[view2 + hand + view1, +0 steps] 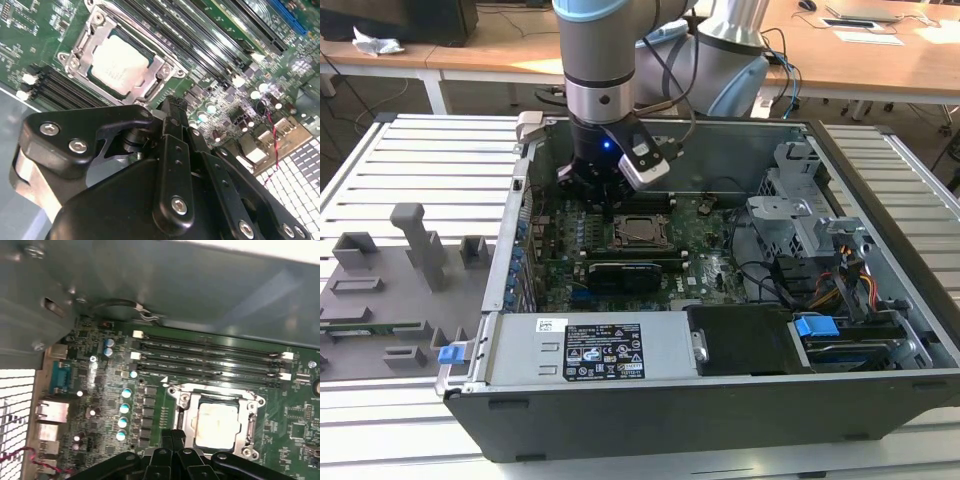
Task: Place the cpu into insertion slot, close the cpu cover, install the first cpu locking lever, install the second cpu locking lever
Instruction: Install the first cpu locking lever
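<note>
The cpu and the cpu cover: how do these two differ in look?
The cpu is a solid pale square; the cpu cover is a silver frame with a window. The cpu sits within that window; the cpu cover runs around it. Both lie flat.

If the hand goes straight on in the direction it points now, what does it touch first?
Probably the metal rim of the cpu cover, which lies over the cpu. The hand points at that rim's edge; depth is unclear, so it may meet the green board beside it instead.
</note>
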Available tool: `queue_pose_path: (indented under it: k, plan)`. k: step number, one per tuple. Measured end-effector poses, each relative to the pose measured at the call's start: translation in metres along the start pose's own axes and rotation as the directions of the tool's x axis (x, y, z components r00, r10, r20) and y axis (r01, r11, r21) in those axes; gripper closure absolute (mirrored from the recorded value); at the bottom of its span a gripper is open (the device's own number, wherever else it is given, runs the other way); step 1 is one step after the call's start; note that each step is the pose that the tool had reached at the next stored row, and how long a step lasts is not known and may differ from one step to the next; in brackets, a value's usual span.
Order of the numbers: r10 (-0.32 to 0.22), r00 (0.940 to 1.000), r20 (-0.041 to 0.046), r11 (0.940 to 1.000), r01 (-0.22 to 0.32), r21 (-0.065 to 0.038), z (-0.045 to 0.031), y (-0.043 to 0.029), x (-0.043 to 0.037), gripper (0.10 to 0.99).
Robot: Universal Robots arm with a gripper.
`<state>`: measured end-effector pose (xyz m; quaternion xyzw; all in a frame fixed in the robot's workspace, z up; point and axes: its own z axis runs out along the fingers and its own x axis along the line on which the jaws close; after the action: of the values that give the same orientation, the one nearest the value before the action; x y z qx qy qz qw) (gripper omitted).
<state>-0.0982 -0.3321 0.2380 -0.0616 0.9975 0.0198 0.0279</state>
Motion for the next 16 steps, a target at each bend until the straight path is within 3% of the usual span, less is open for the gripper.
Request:
queue_pose_path:
  k: [3,5,7,12,16]
  plan:
    - [0.000,1.0000,0.0002,1.0000,0.000,-0.001,-0.0003,0.0008,0.0060,0.980]
    - [0.001,1.0000,0.0013,1.0000,-0.001,-0.009,-0.0004,0.0010,0.0081,0.980]
    - [0.000,1.0000,0.0013,1.0000,0.000,-0.009,-0.0014,0.0011,0.0083,0.980]
    - [0.001,1.0000,0.0026,1.0000,-0.001,-0.009,-0.0125,0.0017,0.0077,0.980]
    - [0.001,1.0000,0.0029,1.0000,-0.001,-0.009,-0.0137,0.0018,0.0076,0.980]
